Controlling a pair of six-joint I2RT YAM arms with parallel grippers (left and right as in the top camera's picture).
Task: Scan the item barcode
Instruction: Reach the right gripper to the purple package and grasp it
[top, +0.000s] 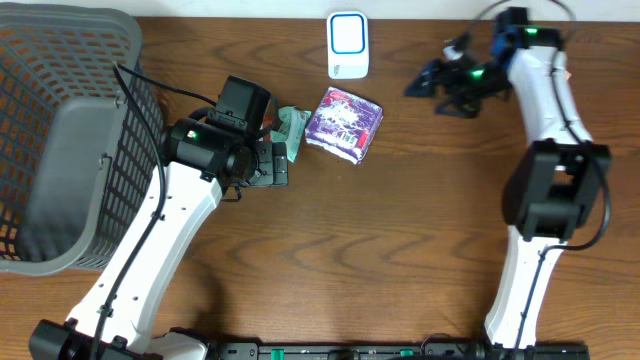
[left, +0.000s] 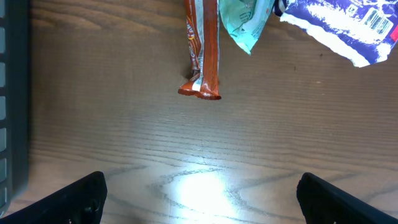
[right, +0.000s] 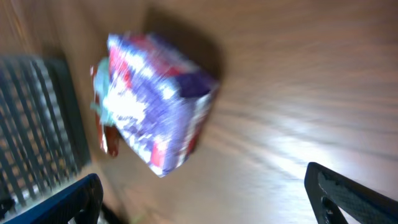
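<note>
With left gripper (top: 281, 163) and right gripper (top: 425, 92) both spread wide and empty, the purple packet (top: 344, 123) lying just in front of the scanner (top: 347, 45) is best grasped by its edges, barcode uncovered.

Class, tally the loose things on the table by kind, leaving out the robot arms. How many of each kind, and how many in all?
Packets: 3 (purple packet, teal packet, orange-brown packet)
Baskets: 1 (grey basket)
Devices: 1 (white device)
Total: 5
</note>
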